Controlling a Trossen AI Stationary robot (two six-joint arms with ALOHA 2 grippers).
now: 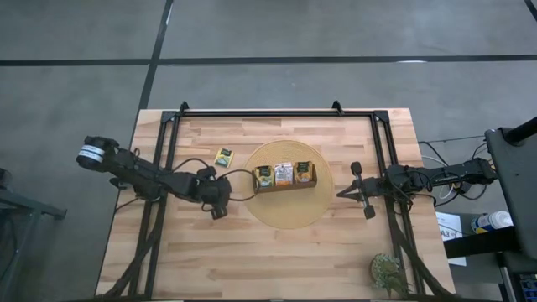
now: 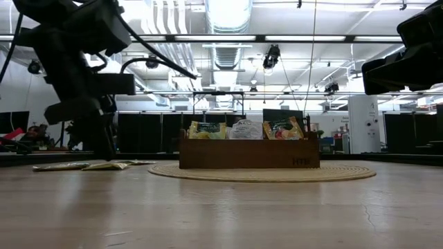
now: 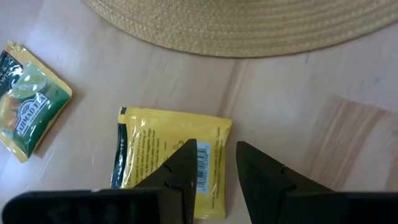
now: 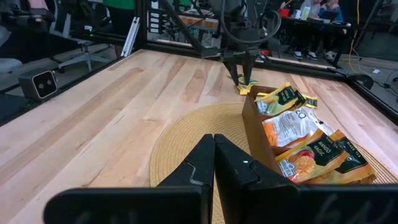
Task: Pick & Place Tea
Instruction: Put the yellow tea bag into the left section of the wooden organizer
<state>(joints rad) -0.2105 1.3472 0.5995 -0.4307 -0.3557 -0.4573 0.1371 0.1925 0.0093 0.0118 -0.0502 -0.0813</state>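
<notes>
High view showed a wooden table (image 1: 277, 260) with a round woven mat (image 1: 285, 214) at its centre. On the mat stood a brown wooden tray (image 1: 284, 185) with three compartments, each holding tea packets (image 1: 284, 173): yellow-green in one end compartment, white and orange in the middle, orange and green in the other end. One more packet (image 1: 223, 157) lay on bare wood just beside the mat's edge, on the left arm's side.

The left gripper (image 1: 220, 207) hung low near that edge of the mat. Its wrist view showed its fingers (image 3: 186, 168) slightly parted, with nothing clamped, poised over a yellow packet (image 3: 168, 152) lying flat on the table; whether they touched it could not be told. A second, green and yellow packet (image 3: 28, 102) lay near it, well clear of the fingers.

The right gripper (image 1: 344, 192) waited on the other side of the mat, its fingers (image 4: 214, 165) pressed together and empty, pointing toward the tray.
</notes>
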